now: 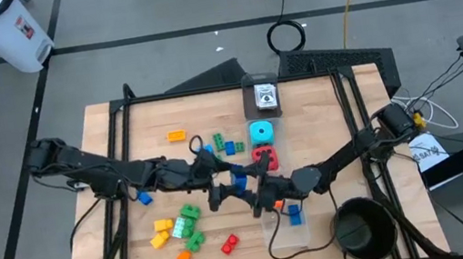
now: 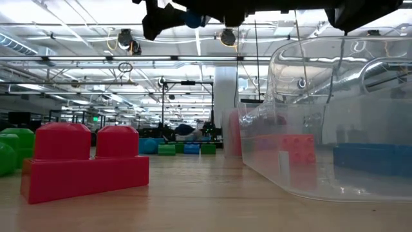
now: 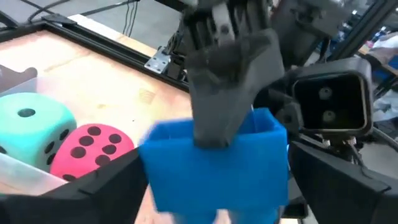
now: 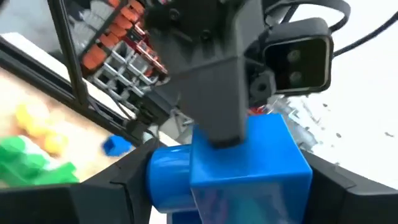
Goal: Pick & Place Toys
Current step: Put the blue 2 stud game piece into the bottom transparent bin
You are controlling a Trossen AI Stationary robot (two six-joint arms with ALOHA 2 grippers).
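Observation:
A blue brick (image 1: 239, 180) hangs in the air over the middle of the table, between my two grippers, which meet there. My right gripper (image 1: 255, 190) comes from the table's right and is shut on it. My left gripper (image 1: 224, 186) comes from the left. Its fingers (image 3: 112, 186) are open and stand on either side of the brick (image 3: 217, 168) without clearly touching it. On the table lie a cyan die (image 1: 260, 132), a red die (image 1: 264, 155) and loose bricks, such as a red one (image 1: 229, 244) and an orange one (image 1: 176, 136). My right gripper pinches the blue brick between its two fingers, on two opposite sides (image 4: 298, 168). The fingers come about level from the table's right side. The brick is lifted clear of the table, with a stud (image 4: 168, 171) pointing sideways.
A clear box (image 1: 288, 231) at the near right holds a blue and an orange brick. A black bowl (image 1: 363, 227) stands to its right. A dark box (image 1: 263, 97) stands at the far edge. Green, yellow and orange bricks (image 1: 183, 233) lie near left.

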